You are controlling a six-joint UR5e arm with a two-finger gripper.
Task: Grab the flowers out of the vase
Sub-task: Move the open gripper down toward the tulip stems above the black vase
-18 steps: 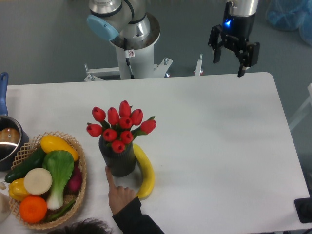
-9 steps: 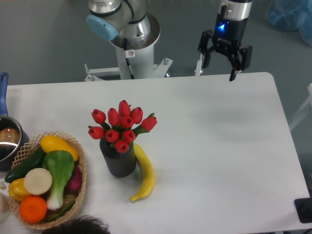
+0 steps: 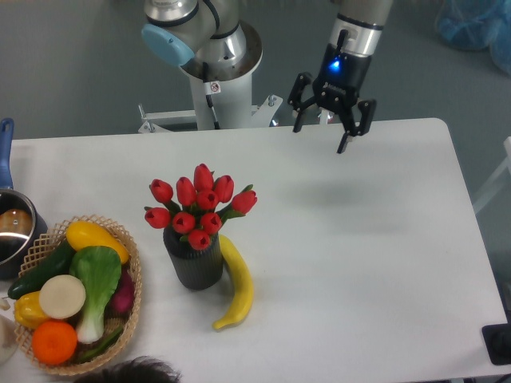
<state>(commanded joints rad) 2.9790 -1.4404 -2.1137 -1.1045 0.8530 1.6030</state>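
The flowers (image 3: 199,206), a bunch of red tulip buds with green leaves, stand upright in the vase (image 3: 193,262), a short dark ribbed cylinder left of the table's middle. My gripper (image 3: 321,136) hangs open and empty above the table's far edge. It is well up and to the right of the flowers, with its fingers spread wide.
A yellow banana (image 3: 236,282) lies against the vase's right side. A woven basket (image 3: 132,289) of vegetables and fruit stands at the front left. A pot (image 3: 12,234) with a blue handle is at the left edge. A person's dark hair (image 3: 132,372) shows at the bottom edge.
My gripper has moved left and a little down, toward the flowers. A person's hand that touched the vase a second ago has withdrawn. The vase shifted slightly.
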